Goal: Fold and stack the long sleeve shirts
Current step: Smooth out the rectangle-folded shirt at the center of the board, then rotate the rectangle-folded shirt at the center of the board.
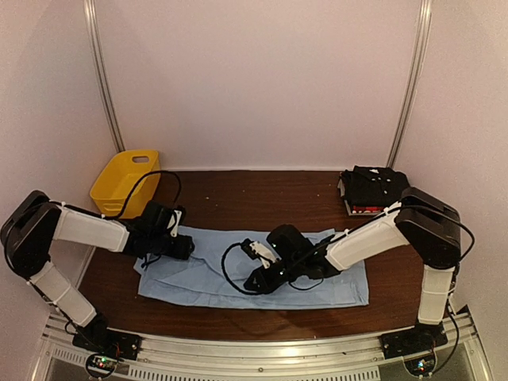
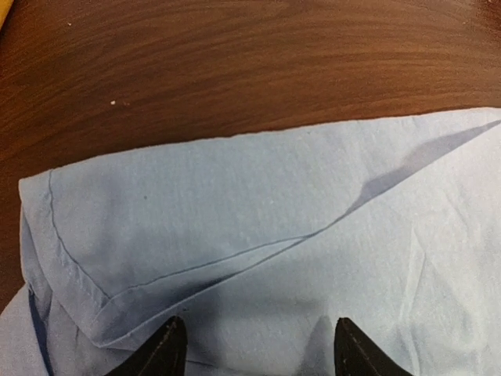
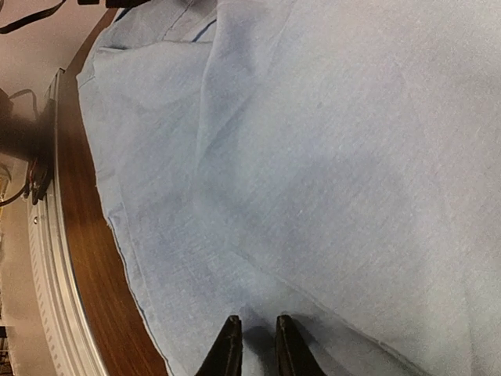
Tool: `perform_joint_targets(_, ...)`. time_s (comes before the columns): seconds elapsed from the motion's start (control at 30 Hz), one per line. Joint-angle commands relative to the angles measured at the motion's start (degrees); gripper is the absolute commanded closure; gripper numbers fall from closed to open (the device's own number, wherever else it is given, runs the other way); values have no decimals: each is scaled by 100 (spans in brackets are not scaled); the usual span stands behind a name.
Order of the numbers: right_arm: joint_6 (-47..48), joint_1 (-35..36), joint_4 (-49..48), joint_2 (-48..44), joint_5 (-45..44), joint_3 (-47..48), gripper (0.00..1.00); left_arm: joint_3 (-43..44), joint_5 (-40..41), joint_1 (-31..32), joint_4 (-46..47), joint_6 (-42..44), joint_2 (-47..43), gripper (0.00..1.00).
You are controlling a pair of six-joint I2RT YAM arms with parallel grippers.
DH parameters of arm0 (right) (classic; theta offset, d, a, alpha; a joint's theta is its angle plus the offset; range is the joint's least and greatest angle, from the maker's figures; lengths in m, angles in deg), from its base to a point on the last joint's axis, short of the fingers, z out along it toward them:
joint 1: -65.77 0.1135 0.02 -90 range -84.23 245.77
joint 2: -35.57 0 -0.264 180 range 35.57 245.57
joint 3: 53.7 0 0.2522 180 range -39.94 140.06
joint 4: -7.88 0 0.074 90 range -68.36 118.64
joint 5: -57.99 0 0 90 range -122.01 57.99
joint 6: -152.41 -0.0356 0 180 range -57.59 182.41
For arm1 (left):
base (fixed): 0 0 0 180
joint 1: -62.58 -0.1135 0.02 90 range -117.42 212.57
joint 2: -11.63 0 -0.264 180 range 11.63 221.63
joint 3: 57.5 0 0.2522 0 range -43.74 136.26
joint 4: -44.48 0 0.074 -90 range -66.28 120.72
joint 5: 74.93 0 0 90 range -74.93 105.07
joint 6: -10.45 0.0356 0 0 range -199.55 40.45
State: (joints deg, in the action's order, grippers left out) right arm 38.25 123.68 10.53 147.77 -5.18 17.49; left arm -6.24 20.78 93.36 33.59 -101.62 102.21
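Top external view has the light blue shirt (image 1: pixel 317 278) spread flat along the near edge of the table (image 1: pixel 238 194), lying lengthwise from left of centre to right of centre, with its left end folded over in loose layers. The left gripper (image 1: pixel 186 248) sits over that left end; in the left wrist view its fingers (image 2: pixel 164 352) stand well apart above a hemmed fold of the shirt (image 2: pixel 274 204), with bare wood beyond the cloth's far edge. The right gripper (image 1: pixel 254 283) is down on the middle of the shirt, nearer its front hem. The right wrist view shows its fingertips (image 3: pixel 229 345) drawn close with only a slim gap, set at a crease in the cloth (image 3: pixel 313 157); whether they pinch any fabric cannot be told. At the far right corner of the table lies a folded black shirt (image 1: pixel 373 186) with pale buttons, resting on a red-edged one (image 1: pixel 367 209). A yellow basket (image 1: pixel 123 181) stands tilted at the far left corner, against the wall.
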Motion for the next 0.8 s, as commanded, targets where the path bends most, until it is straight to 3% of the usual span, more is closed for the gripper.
perform_joint_targets(0.0, 131, 33, 372, -510, -406, -197, 81, -156, -425, -55, 341, -261, -688, 32)
perform_joint_targets(0.37, 230, -478, 1566, -1431, -1515, -424, 67, -786, -934, -55, -215, -1237, -1848, 29)
perform_joint_targets(0.77, 15, -2040, 2155, -2403, -1710, -1042, 67, -1254, -1364, -55, -46, -1669, -1312, 33)
